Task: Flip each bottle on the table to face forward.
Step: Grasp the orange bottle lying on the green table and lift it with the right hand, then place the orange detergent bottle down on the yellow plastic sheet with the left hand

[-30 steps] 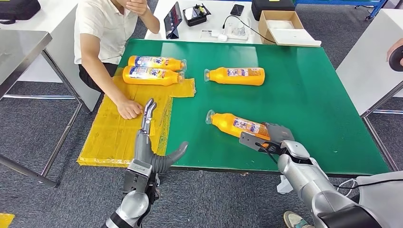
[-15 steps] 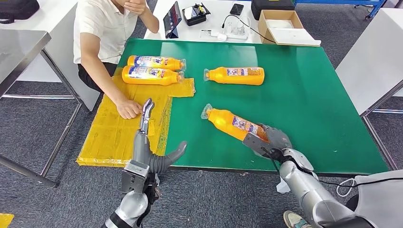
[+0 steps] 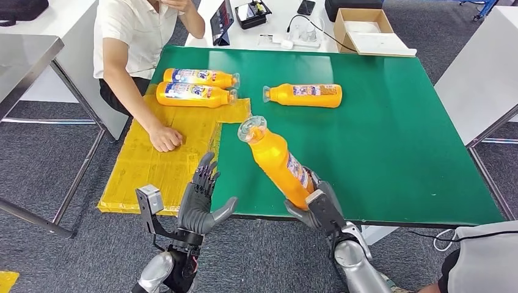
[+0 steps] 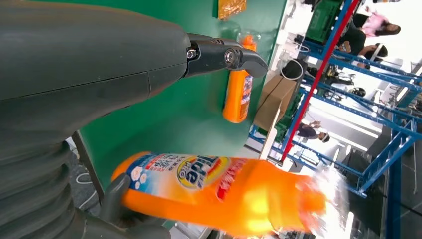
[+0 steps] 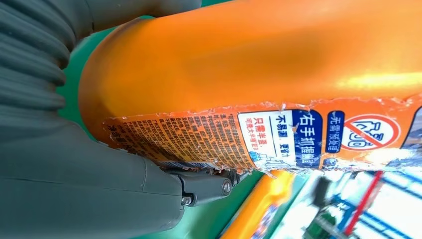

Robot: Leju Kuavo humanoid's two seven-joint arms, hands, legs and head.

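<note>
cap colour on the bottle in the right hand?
Clear, see-through cap on the orange bottle; the head view shows it best.

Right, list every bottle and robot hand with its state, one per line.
Held bottle: lifted off the table, tilted, cap end up, gripped at its base.
Lone bottle: lying on the green table.
Two bottles: lying side by side near the person.
Right robot hand: holding the lifted bottle.
Left robot hand: open, fingers spread, empty.
</note>
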